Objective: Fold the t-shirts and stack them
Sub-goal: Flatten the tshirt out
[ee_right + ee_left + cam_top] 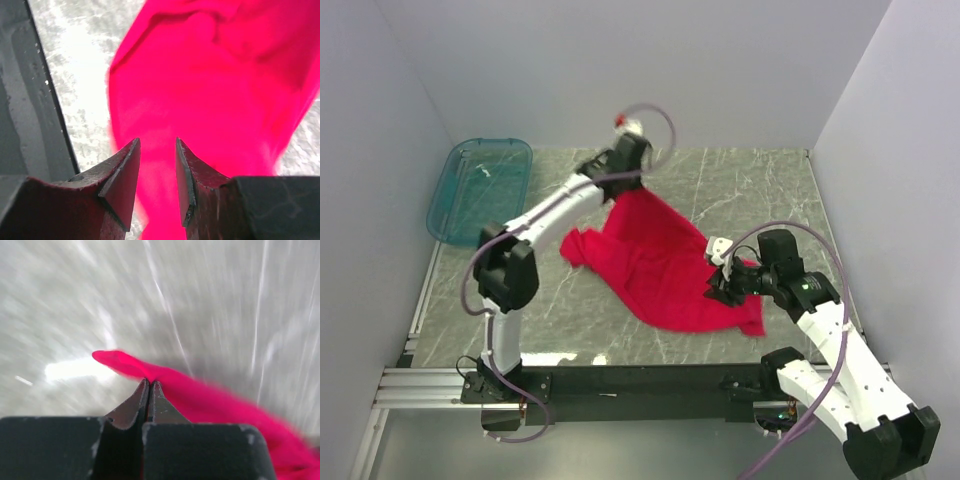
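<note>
Grey marbled desk (740,190), seen from above, carrying one crimson t-shirt (660,270) at its centre. The garment is unfolded and rumpled, and its long axis runs diagonally from a raised peak at far centre-left down to a flattened corner at near right. A sleeve-like lobe juts out to the left, and most of the cloth rests on the desk. A translucent teal tub (480,185) stands at the far left corner, well apart from the shirt. The left arm reaches across to the far end of the cloth. Its left pincer (150,382) is closed on a thin fold of the t-shirt, and the wrist view shows the fingers pressed together with the red fabric trailing away to the right. The right pincer (157,142) hangs over the near right end with its jaws apart. Red cloth fills the view directly beyond and below the gap, but nothing shows it caught between them. Each arm thus stands at one end of the diagonal, so the right arm is the nearer to the loose near corner. Judged from this, the shirt is being spread out, folding has not begun, and the right pincer needs only to descend and close on the edge beneath it.
</note>
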Robot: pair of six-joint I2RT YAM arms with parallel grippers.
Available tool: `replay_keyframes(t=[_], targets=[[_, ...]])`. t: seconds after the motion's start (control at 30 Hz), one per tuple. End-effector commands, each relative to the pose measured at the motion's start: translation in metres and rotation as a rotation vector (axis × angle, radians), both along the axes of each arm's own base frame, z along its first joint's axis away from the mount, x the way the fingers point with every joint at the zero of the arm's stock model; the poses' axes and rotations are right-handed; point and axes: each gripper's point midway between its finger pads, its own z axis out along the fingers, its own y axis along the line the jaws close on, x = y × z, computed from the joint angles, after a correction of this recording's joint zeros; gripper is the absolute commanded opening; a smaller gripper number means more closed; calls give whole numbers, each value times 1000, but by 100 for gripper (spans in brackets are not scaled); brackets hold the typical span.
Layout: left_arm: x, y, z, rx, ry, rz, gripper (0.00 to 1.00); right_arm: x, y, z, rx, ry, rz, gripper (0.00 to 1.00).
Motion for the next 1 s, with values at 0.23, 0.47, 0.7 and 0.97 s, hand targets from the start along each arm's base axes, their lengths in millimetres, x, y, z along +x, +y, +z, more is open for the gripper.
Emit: replay_keyframes(t=[0.23,0.47,0.7,0.97], targets=[[65,111,141,-72,-330,255,76,35,-11,-10,-35,-7,-148,41],[3,111,139,-190,-269,121,76,86,-15,-23,-94,-33,-249,42],[-105,108,29,-466,-24,104,72,148,19,-41,-135,68,-262,42],[-155,128,-63,-670,130,388,75,162,27,-79,-344,-81,-75,43]])
